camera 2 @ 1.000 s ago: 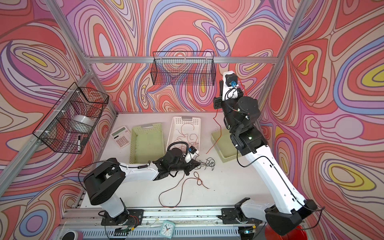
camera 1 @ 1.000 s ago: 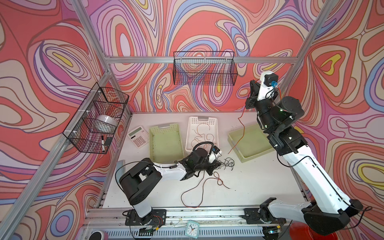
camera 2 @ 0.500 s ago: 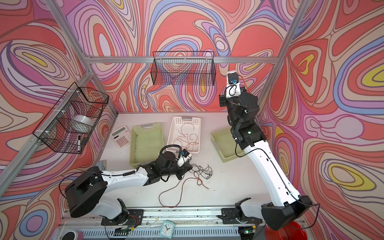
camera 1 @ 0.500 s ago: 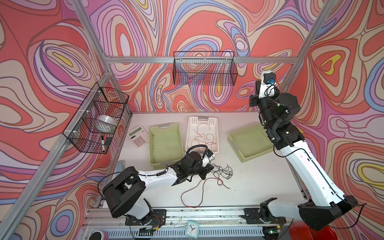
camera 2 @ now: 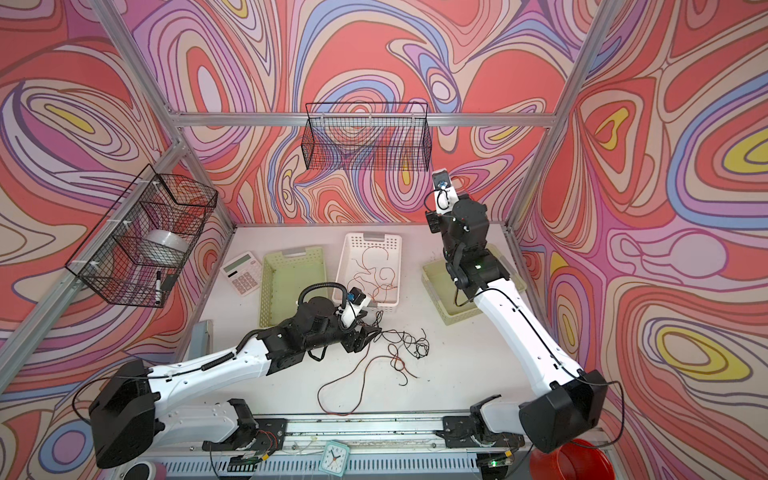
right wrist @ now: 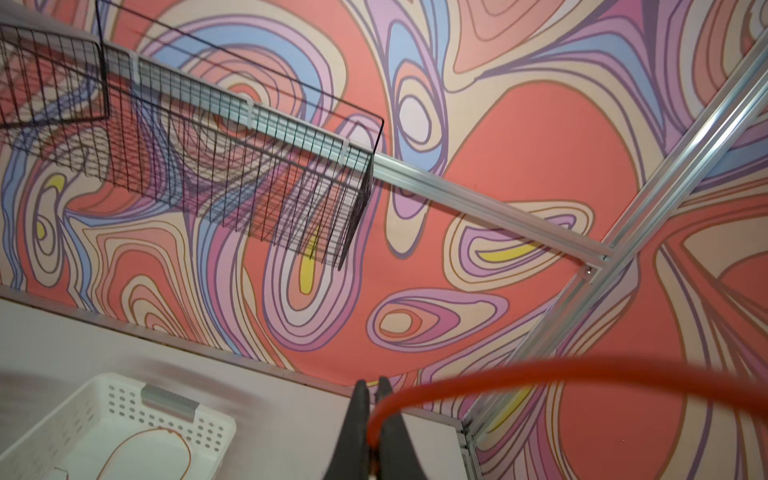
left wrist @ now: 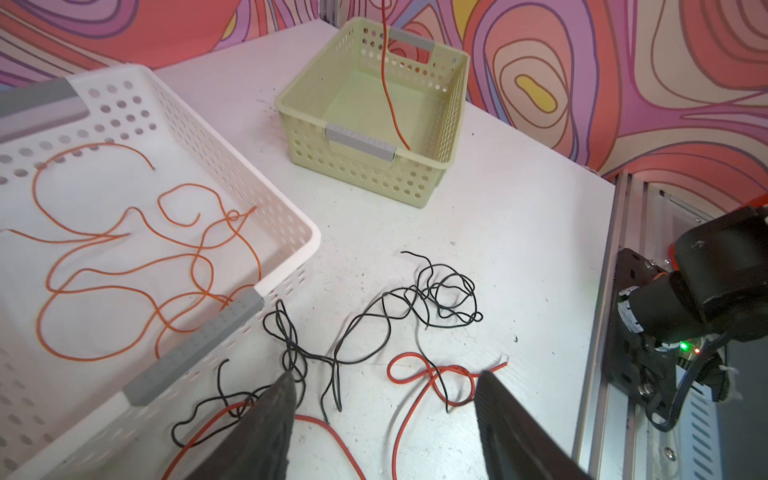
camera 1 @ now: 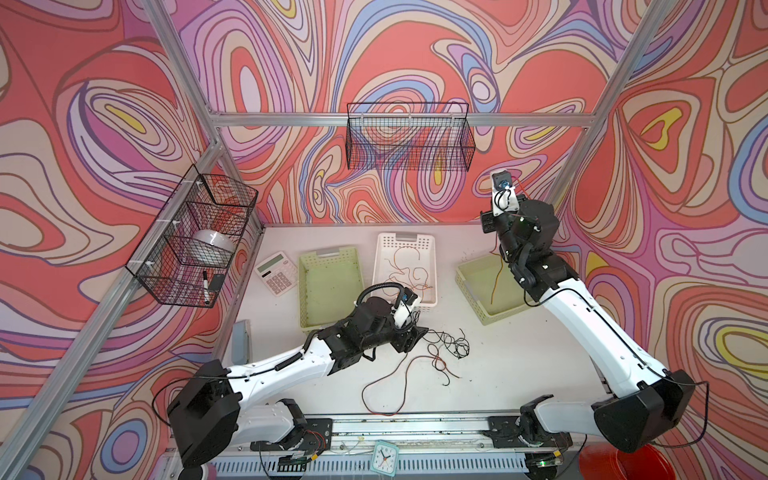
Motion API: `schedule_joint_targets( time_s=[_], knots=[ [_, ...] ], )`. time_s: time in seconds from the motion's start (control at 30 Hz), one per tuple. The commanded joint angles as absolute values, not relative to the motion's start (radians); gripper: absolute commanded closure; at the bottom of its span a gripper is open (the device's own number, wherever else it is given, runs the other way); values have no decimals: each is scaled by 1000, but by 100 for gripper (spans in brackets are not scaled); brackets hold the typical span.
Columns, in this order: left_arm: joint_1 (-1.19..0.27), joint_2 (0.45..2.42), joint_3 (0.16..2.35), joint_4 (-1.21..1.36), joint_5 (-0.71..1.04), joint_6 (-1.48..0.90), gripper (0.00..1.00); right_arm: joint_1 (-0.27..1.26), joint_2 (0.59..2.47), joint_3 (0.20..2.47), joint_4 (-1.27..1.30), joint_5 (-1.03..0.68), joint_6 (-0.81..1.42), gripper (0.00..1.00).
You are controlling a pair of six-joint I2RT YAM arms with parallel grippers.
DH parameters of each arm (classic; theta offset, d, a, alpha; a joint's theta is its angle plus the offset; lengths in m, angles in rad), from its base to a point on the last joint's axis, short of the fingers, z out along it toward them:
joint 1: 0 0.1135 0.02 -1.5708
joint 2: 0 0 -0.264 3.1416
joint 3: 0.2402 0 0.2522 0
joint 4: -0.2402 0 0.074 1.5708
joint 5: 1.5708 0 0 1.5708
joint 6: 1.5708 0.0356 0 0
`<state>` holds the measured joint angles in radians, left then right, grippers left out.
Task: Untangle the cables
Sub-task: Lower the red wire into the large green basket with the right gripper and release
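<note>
Orange cable: clamped in right gripper, blurred, end out of frame.
Left gripper: jaws apart, empty, tips hiding part of black cables.

Two green trays, one white tray, two wire baskets, one calculator, one clock and two robot arms are counted.

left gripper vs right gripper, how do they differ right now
The left gripper is open and grips nothing; the right gripper is shut on the orange cable. The left gripper sits low over the table, at the tangled black cables; the right gripper is raised high, with its cable hanging down over the green basket. Both have dark, tapered fingers.
</note>
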<state>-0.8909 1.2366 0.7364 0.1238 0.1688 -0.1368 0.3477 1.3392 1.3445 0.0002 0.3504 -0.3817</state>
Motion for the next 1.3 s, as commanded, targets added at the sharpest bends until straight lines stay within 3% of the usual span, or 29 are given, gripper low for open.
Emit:
schedule_joint_targets(
  time_s=[0.0, 0.5, 0.57, 0.67, 0.83, 1.0, 1.2, 1.27],
  knots=[
    [-892, 1205, 758, -26, 119, -96, 30, 346, 1324, 1294, 46, 428, -406, 100],
    [-890, 1177, 717, -367, 55, -186, 38, 237, 1363, 966, 43, 385, -98, 100],
    [-891, 1203, 718, -416, 72, -201, 38, 234, 1371, 958, 5, 400, -35, 87],
    [-891, 1258, 727, -475, 97, -222, 39, 219, 1386, 975, -70, 398, 43, 55],
    [-897, 1347, 744, -482, 150, -245, 38, 209, 1377, 1035, -204, 339, 105, 26],
    [-905, 1448, 788, -425, 187, -208, 39, 209, 1295, 1041, -261, 305, 137, 13],
    [-904, 1607, 863, -387, 219, -161, 42, 209, 1216, 1043, -343, 275, 167, 7],
    [-905, 1651, 879, -385, 217, -153, 49, 210, 1189, 1040, -362, 254, 172, 7]
  ],
)
